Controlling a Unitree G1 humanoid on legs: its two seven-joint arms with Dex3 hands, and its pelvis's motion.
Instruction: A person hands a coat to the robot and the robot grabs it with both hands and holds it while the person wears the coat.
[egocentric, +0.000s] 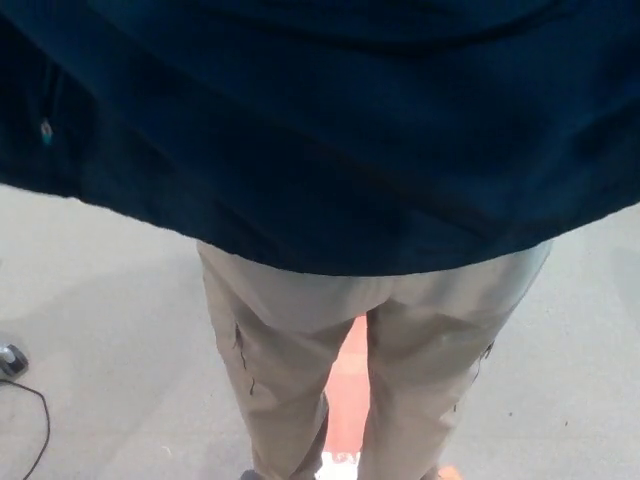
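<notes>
Head view. Dark blue coat (330, 130) fills whole upper half, hanging from top edge down to a curved hem just above the thighs. Draped over the back of a person standing close in front, facing away by the look of the trouser seat; likely hanging that way because partly or fully on the person, with hem loose and falling free. Beige trousers (300, 350) below hem, legs slightly apart, a red-orange strip on the floor (100, 300) visible between them. Small teal zip pull (46, 130) at far left of coat, dangling on the fabric. Grey floor both sides of legs. Black cable (35, 420) curling at lower left, small dark object (10, 358) beside it at left edge, too cropped to identify.

Hidden or unclear: neither left nor right hand visible anywhere, both presumably above frame or behind fabric; no telling whether fingers apart, together or clamped on coat. Collar, shoulders and sleeves of coat cut off at top, so no way to confirm arms in sleeves. Upper body of person fully covered. Feet barely showing at bottom edge, blurred. Fabric folds dark, low detail.
</notes>
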